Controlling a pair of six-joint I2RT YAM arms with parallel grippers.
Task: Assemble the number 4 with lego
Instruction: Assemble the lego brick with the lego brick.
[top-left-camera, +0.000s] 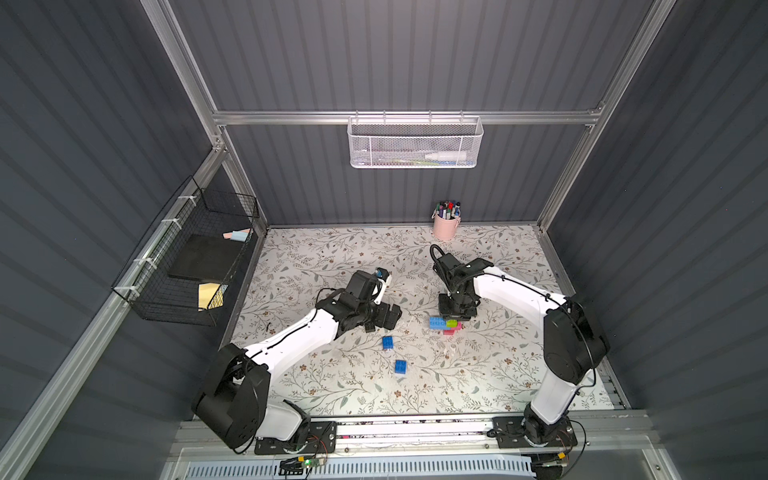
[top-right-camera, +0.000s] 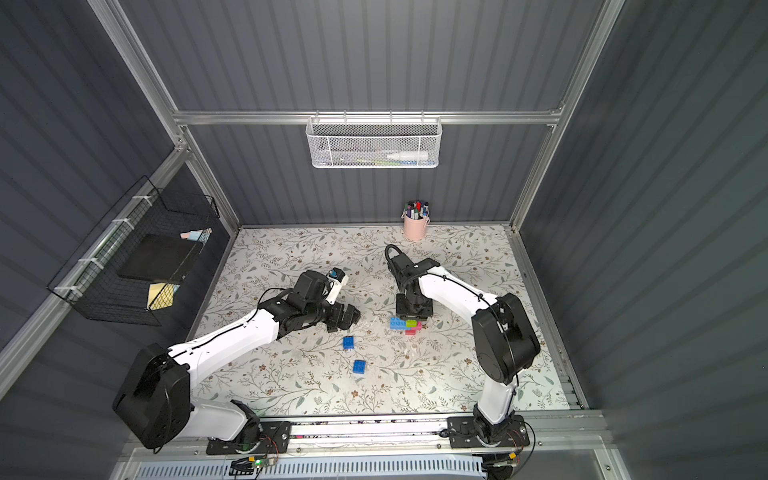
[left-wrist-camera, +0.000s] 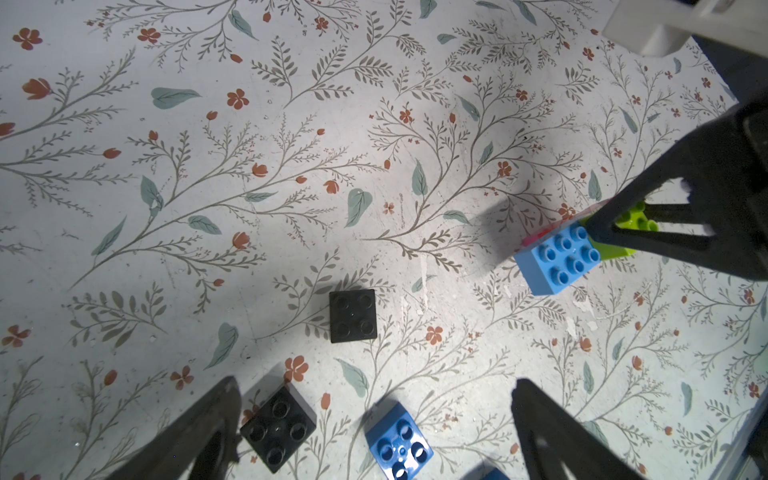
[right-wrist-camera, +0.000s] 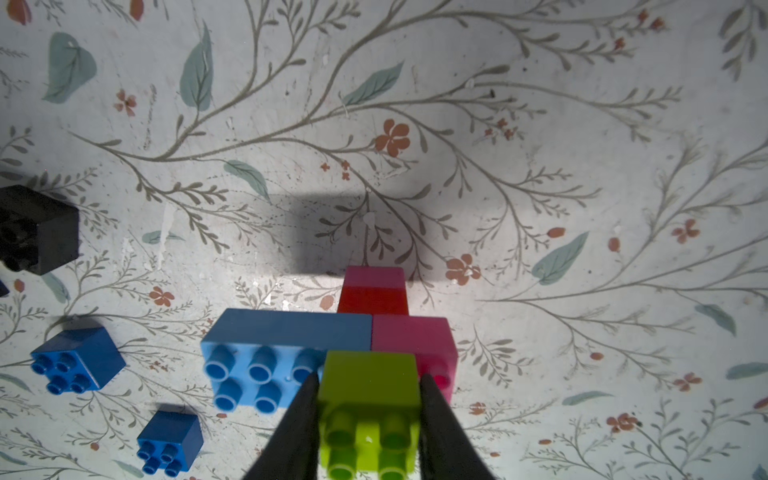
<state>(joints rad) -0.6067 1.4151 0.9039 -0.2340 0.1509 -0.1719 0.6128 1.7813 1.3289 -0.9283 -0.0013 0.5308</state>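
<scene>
The partly built number 4 (top-left-camera: 444, 325) lies flat on the floral mat: a long light blue brick (right-wrist-camera: 266, 345), pink (right-wrist-camera: 415, 336) and red (right-wrist-camera: 372, 301) bricks, with a lime green brick (right-wrist-camera: 370, 415) on top. My right gripper (right-wrist-camera: 369, 375) is shut on that lime green brick, one finger on each side. My left gripper (left-wrist-camera: 376, 388) stands open a little above the mat, left of the figure. Below it lie two black bricks (left-wrist-camera: 353, 316) (left-wrist-camera: 278, 428). Two dark blue bricks (top-left-camera: 387, 342) (top-left-camera: 400, 366) sit nearer the front.
A pink cup of marker pens (top-left-camera: 445, 226) stands at the back of the mat. A white mesh basket (top-left-camera: 413, 143) hangs on the back wall and a black wire basket (top-left-camera: 187, 257) on the left wall. Aluminium rails frame the mat.
</scene>
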